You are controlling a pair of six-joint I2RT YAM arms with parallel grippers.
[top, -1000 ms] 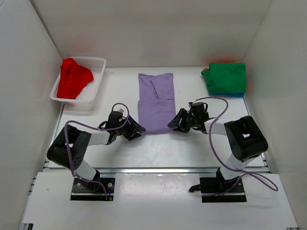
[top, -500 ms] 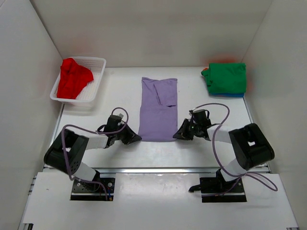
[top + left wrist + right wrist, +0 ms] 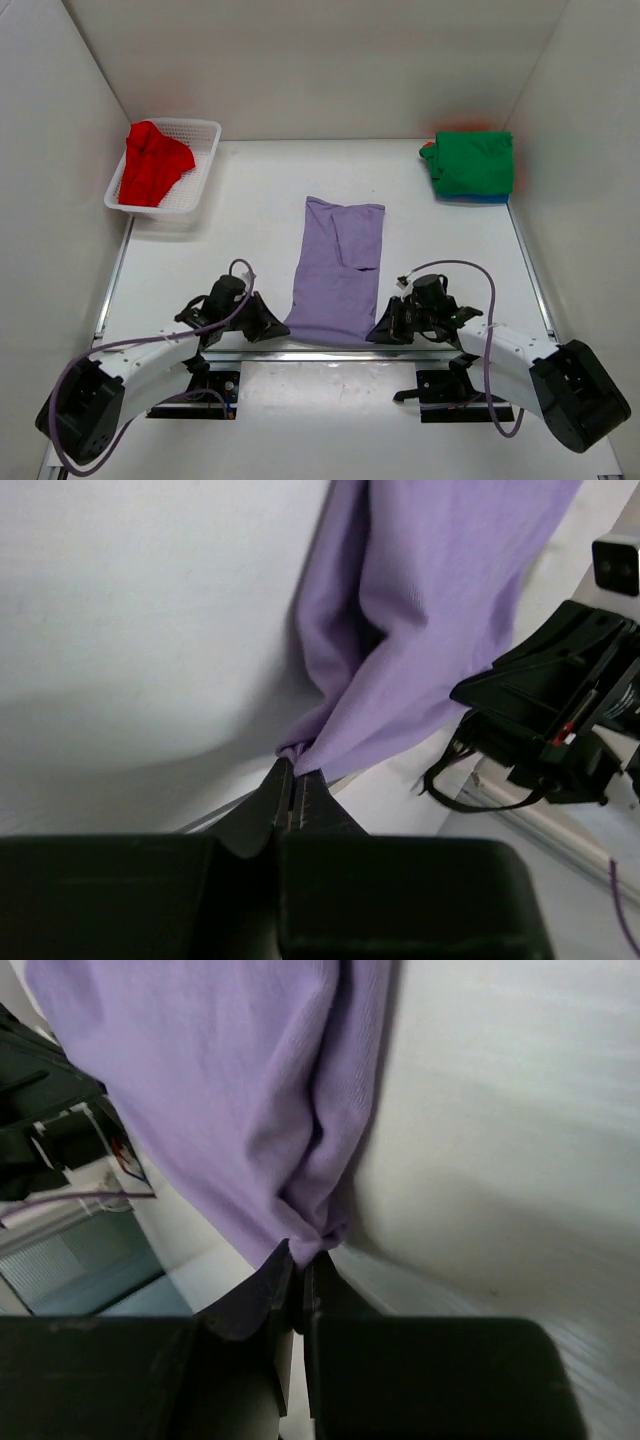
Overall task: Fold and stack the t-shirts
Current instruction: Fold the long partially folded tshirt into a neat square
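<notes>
Left gripper [image 3: 288, 785] and right gripper [image 3: 300, 1260] each pinch a near corner of the lavender t-shirt [image 3: 340, 270], a narrow strip at near centre — folding unfinished. Far right, the green t-shirt [image 3: 472, 160] lies stacked; far left, the red t-shirt [image 3: 150, 165] waits in the basket [image 3: 203, 165].

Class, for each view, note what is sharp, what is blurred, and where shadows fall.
Top external view: sharp and evenly lit, with only a faint shadow along the lavender t-shirt. Left wrist view: the left end effector is a dark, featureless block, and a soft shadow lies beside the t-shirt. Right wrist view: the right end effector is equally dark, and the table looks streaked.
</notes>
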